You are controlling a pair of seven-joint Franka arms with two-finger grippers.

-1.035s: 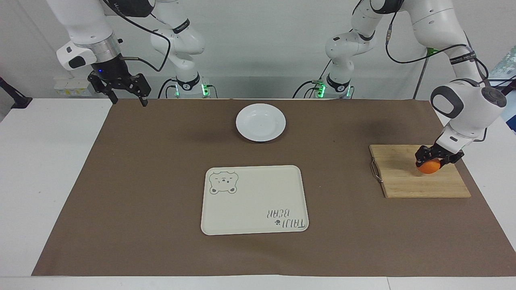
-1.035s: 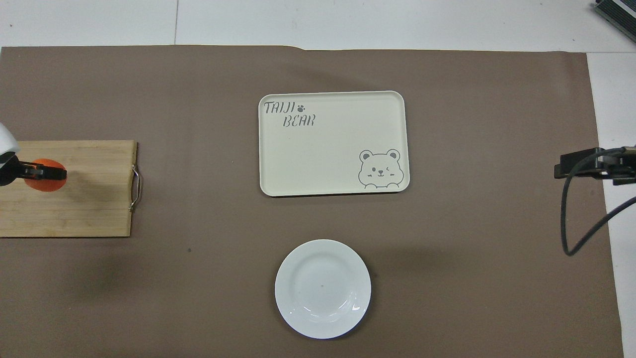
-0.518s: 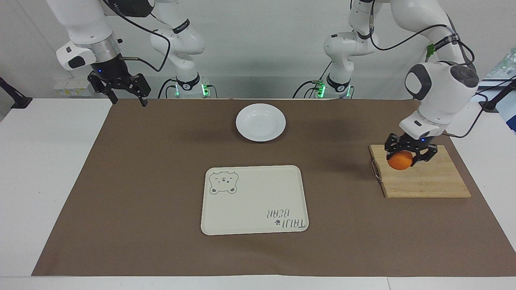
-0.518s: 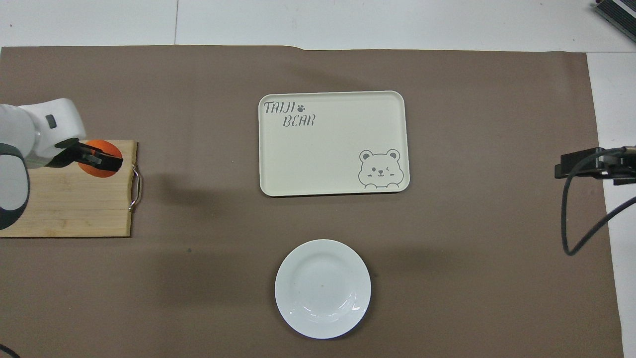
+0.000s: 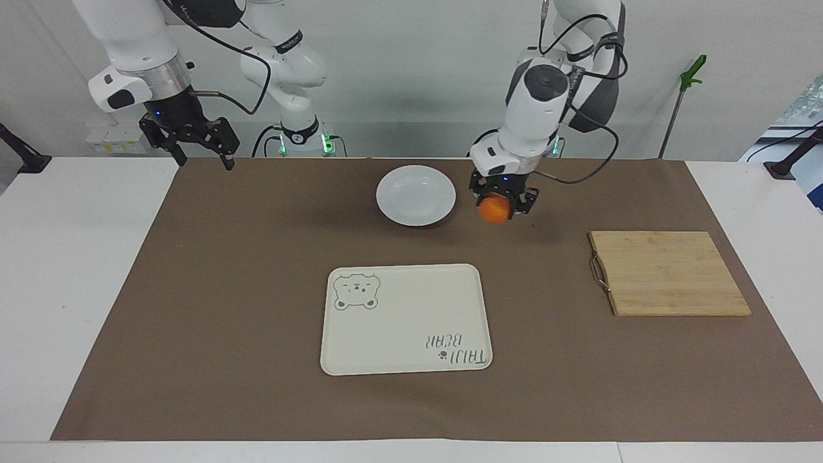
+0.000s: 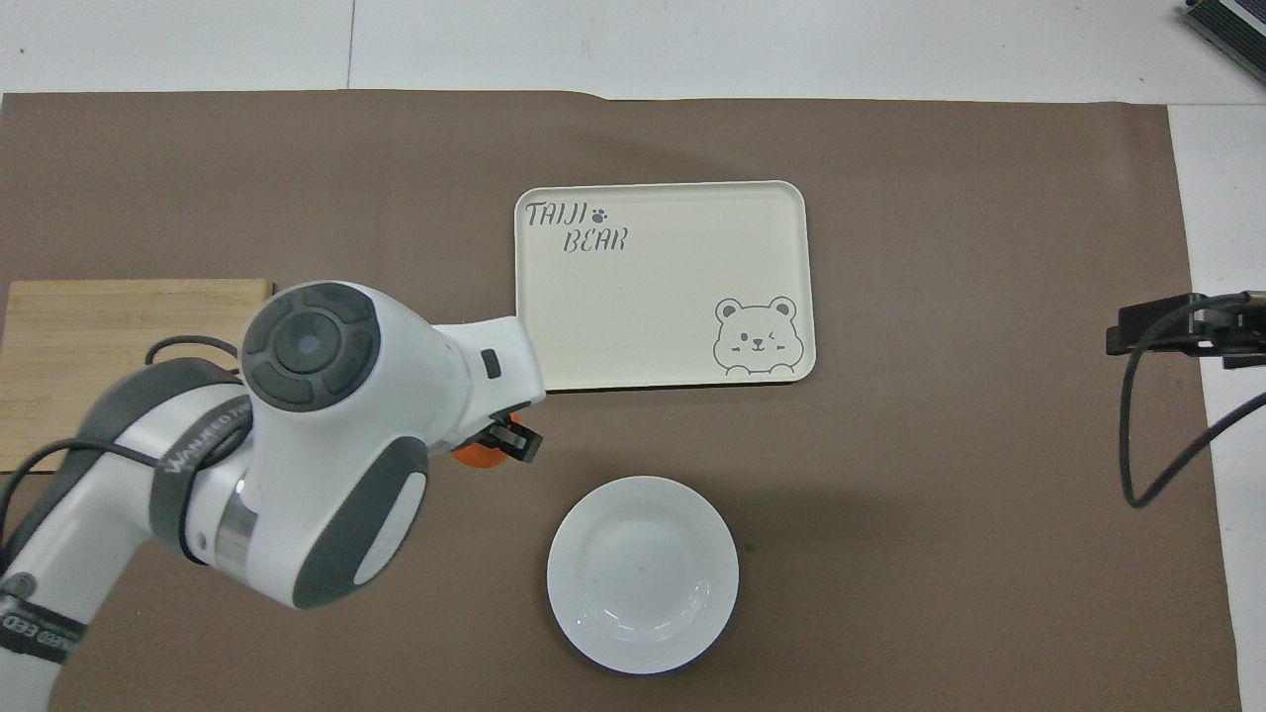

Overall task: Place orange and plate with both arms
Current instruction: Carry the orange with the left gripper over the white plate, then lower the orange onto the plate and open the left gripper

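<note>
**Ana:** Overhead view had the left arm's bulk hiding most of it. What changed?

**Ben:** A second earlier the left claw (image 5: 500, 204) sat down on the wooden cutting board (image 5: 669, 273), closing on the orange (image 5: 494, 209). By this moment the board was bare, and the claw, clamped on the orange, hung over the brown mat (image 5: 257, 270) just beside the plate (image 5: 416, 195), toward the left arm's end of the desk.

**Ana:** So the pick was done?

**Ben:** I'd judge so; the carry looked nearly finished, with the release still to come. The plate itself hadn't shifted, nor had the bear tray (image 5: 406, 319), which lay farther from the robots than the plate.

**Ana:** And the right claw (image 5: 199, 145)?

**Ben:** Waiting, fingers apart, above the middle of the mat's side edge at its own end, unmoved throughout.

**Ana:** The room?

**Ben:** White desk (image 5: 71, 270) under the mat, plain pale wall, green lights at both bases.
</note>
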